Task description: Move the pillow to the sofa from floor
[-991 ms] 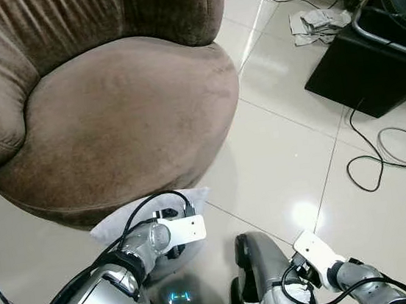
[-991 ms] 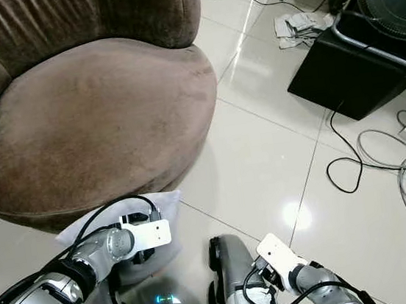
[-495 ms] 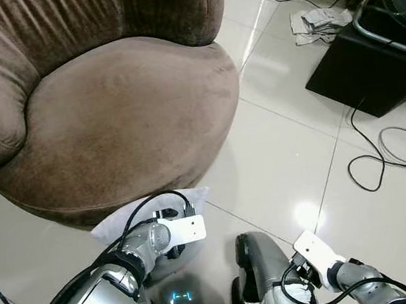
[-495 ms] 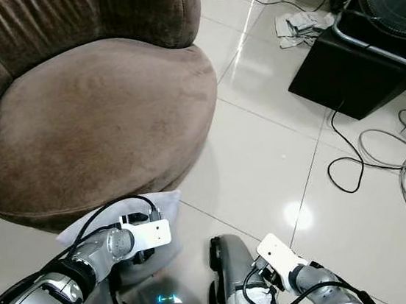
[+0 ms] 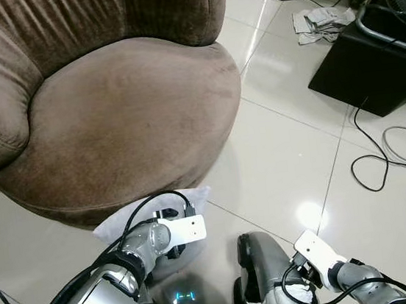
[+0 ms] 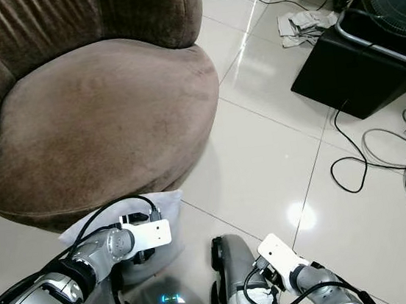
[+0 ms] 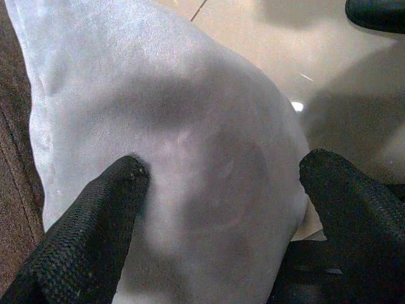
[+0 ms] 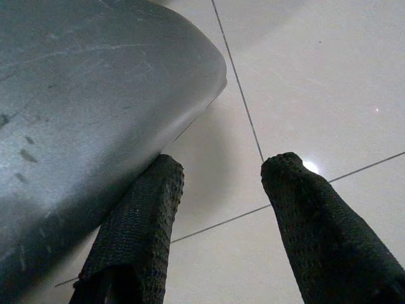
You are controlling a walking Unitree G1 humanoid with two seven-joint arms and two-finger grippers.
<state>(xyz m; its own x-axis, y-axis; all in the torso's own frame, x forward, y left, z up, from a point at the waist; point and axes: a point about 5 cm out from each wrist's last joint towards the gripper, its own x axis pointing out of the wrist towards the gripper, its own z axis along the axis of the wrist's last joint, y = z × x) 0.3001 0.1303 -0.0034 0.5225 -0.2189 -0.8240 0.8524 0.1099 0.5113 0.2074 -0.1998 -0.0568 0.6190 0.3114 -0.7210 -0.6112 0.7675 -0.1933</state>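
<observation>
A brown sofa [image 5: 108, 104] sits at upper left. Below its front edge, a white pillow [image 5: 115, 220] lies on the tiled floor [image 5: 278, 157]. The left gripper [image 7: 221, 190] spreads wide, its fingers [image 7: 95, 221] over the pillow, not yet gripping it. At right, the right gripper [image 8: 218, 209] hangs open, holding nothing, above the tiles.
</observation>
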